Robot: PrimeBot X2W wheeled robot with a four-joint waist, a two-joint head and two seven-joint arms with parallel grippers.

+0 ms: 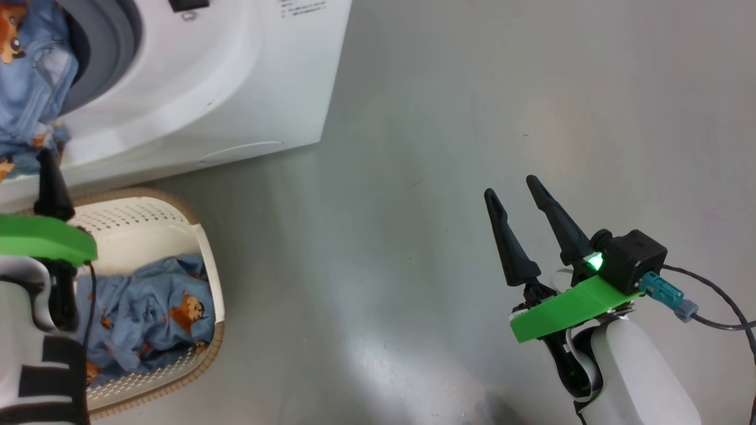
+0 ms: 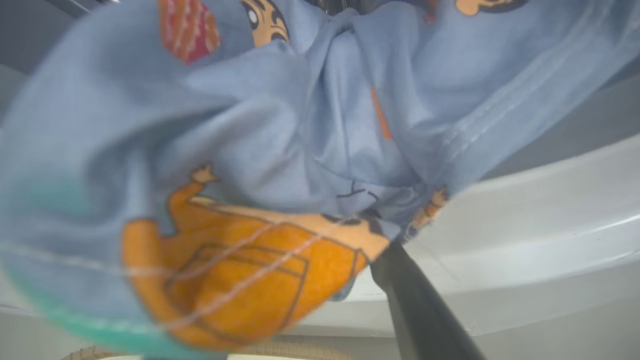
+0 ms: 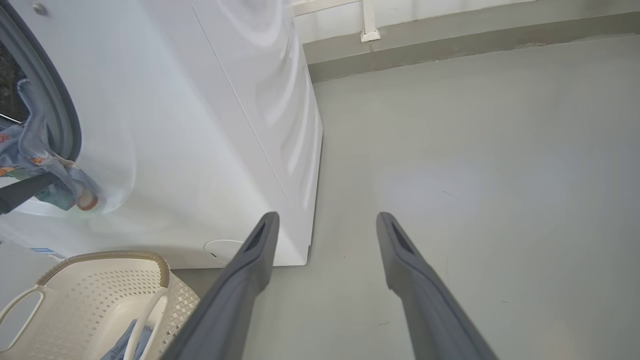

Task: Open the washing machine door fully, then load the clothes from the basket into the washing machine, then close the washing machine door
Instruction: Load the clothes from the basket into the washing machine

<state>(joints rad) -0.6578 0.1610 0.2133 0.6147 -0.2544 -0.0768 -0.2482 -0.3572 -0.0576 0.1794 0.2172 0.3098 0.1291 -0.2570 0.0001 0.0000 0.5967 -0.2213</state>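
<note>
Blue bear-print garment (image 1: 29,88) hangs half out of the washing machine (image 1: 224,77) mouth, draped over the grey seal (image 1: 112,47) and down the white front. We note the left claw (image 1: 50,183) right beneath it, jaws spread wide and not pinching. In the left wrist view the cloth lies against one finger (image 2: 420,305) and hides the other. Right claw (image 1: 511,195) is open and empty, well apart over bare floor (image 1: 413,177). A second blue garment (image 1: 147,307) lies in the basket (image 1: 209,265), which stands just in front of the machine. We judge the main risk to be the hanging piece: nothing grips it, so its own weight could pull it off the lip onto the basket rim or the floor. If the left claw pulls away, a fingertip may snag a fold and drag the garment out. Left as it lies, the fabric would be trapped against the seal when the door is shut. A push that is too shallow would only bunch the cloth at the mouth.
</note>
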